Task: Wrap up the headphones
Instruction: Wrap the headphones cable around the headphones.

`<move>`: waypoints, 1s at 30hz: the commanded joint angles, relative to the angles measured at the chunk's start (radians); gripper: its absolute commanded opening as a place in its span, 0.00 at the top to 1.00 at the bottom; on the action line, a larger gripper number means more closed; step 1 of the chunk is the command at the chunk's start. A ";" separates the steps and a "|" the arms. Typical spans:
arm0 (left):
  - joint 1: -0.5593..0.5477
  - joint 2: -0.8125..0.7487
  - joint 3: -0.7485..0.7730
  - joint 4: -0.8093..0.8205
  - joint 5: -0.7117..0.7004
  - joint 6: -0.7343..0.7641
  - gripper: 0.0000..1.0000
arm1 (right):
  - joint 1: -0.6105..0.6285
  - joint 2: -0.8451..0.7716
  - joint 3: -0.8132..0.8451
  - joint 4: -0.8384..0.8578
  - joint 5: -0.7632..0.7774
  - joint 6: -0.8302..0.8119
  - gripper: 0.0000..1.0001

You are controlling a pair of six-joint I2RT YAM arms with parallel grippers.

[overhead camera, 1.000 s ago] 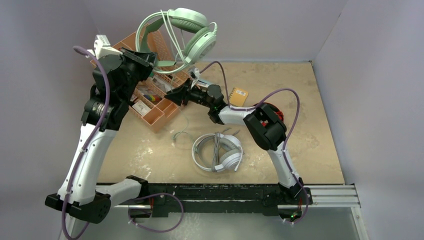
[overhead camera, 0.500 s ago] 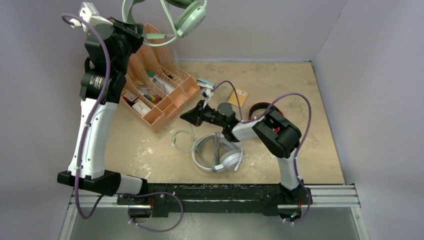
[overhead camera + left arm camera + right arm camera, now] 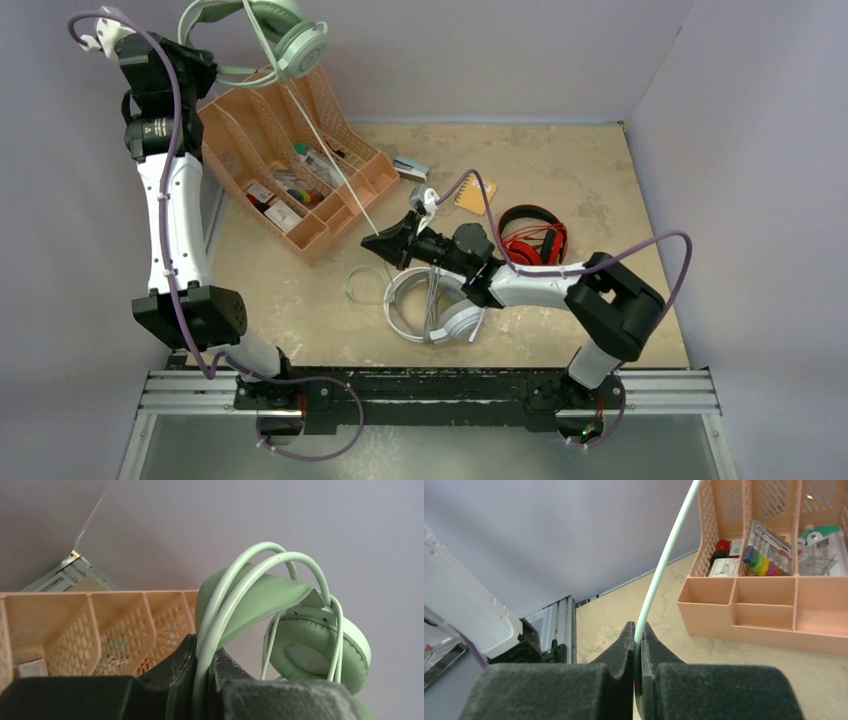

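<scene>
mint-green headphones [image 3: 260, 595]: smooth satin plastic, matt padded ear cushion | cord [image 3: 659, 575]: smooth, rubbery | desk organizer [image 3: 769, 610]: peach perforated plastic | tabletop [image 3: 580, 160]: mottled stone-look, matt | right gripper fingers [image 3: 616, 655]: black, grainy matt | rail [image 3: 660, 392]: bare metal

An organizer [image 3: 300, 170] sits at the surface's [image 3: 600, 180] rear left. Above it the left claw [image 3: 202, 650] pinches the raised headset [image 3: 265, 30]. Its cord [image 3: 330, 150] slants down to the right claw [image 3: 638, 630], clamped on it just behind the centre headset [image 3: 435, 305]. The third headset [image 3: 530, 237] lies right of that claw, with a notebook [image 3: 477, 192] behind it.
</scene>
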 commanded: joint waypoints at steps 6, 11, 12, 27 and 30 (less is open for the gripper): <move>0.042 -0.124 -0.194 0.336 -0.074 0.005 1.00 | 0.224 -0.211 0.138 -0.384 0.056 -0.242 1.00; 0.040 -0.195 -0.334 0.374 -0.088 0.083 1.00 | 0.265 -0.271 0.270 -0.562 0.079 -0.309 1.00; 0.036 -0.219 -0.361 0.372 -0.099 0.114 1.00 | 0.266 -0.282 0.298 -0.593 0.098 -0.325 1.00; -0.195 -0.628 -0.792 0.101 -0.131 0.519 1.00 | 0.262 -0.238 0.947 -1.219 0.303 -0.800 1.00; -0.265 -0.636 -0.767 0.029 -0.110 0.592 1.00 | 0.245 -0.173 1.050 -1.259 0.374 -0.887 1.00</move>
